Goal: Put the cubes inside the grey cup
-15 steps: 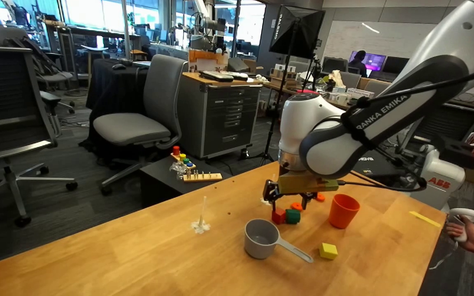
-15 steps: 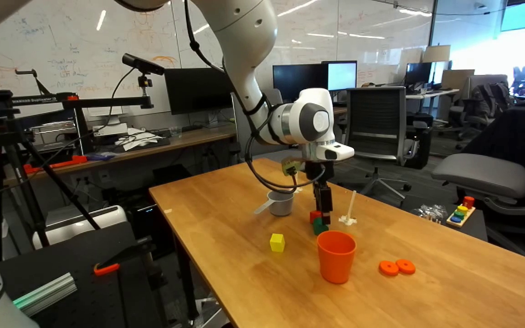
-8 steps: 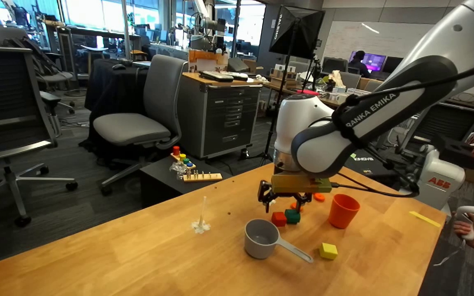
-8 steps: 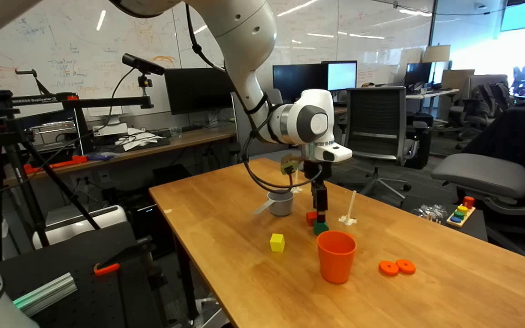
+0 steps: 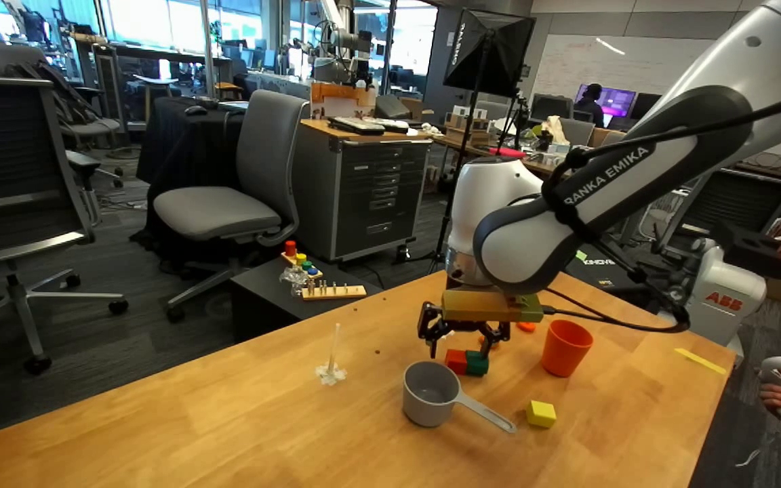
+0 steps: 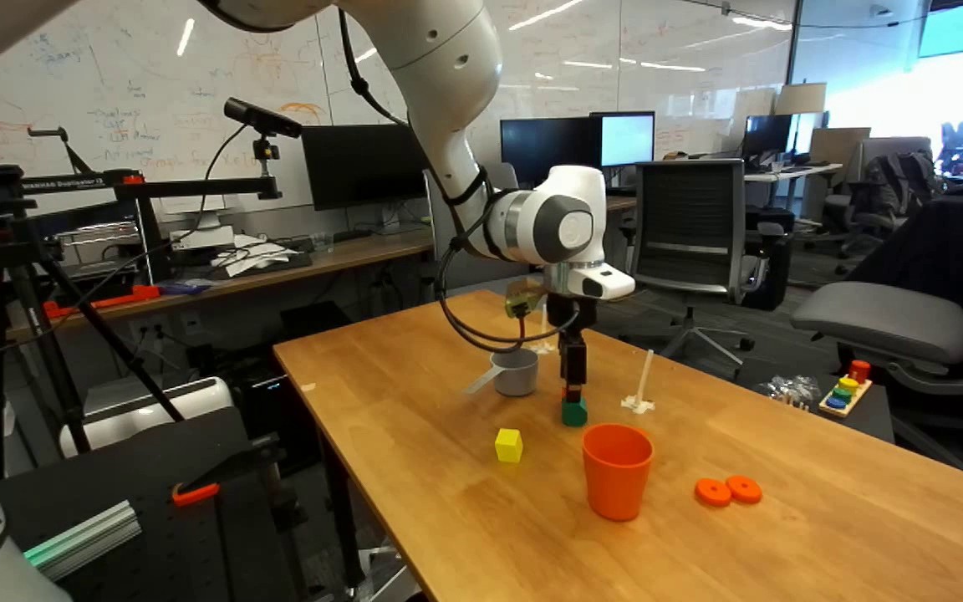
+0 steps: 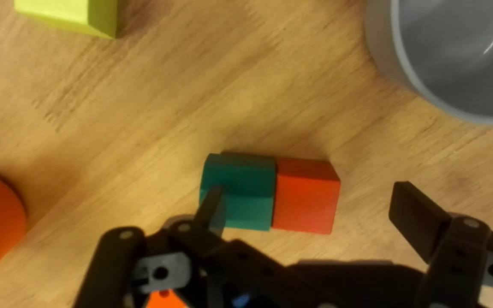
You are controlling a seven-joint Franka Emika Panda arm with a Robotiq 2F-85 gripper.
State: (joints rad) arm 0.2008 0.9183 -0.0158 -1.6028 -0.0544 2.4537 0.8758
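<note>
Nearest in an exterior view, well in from the right edge of the bench (image 5: 194, 407), a yellow block (image 5: 541, 414). Near it, apart, the grey cup (image 5: 424, 412), upright, with a long straight handle (image 5: 489, 415) aimed toward the right edge.

Just past the grey cup toward the far corner, a red block (image 5: 456, 361) and a green block (image 5: 477, 364), side by side, touching as far as can be seen. All three blocks on the bench, outside the grey cup.

Low over the red and green pair, the pincer (image 5: 459, 349), spread wide. In the wrist view, one of the fingers (image 7: 415, 214) off beyond the red block, apart from it; the opposite fingertip (image 7: 209, 207) across the end of the green block. Touching there or just above: cannot tell.

Toward the right corner, an upright orange cup (image 5: 562, 358); closer to that corner, a yellow strip (image 5: 700, 361) flat on the bench. Toward the long far-left edge, a thin pale stick (image 5: 335, 347) set in a whitish patch (image 5: 330, 375). Past the pair and nearer the far corner, two orange discs (image 5: 526, 327), partly behind the pincer. Above the far corner, hiding it, the white arm (image 5: 529, 254).

Past the far-left edge, a low black stand (image 5: 265, 315) with a peg toy (image 5: 307, 265) on top; behind that, a grey chair (image 5: 272, 146), a drawer cabinet (image 5: 390, 196) and a black photo lamp (image 5: 489, 51). Farthest back, a dark figure (image 5: 590, 105) by a lit screen (image 5: 617, 102).
</note>
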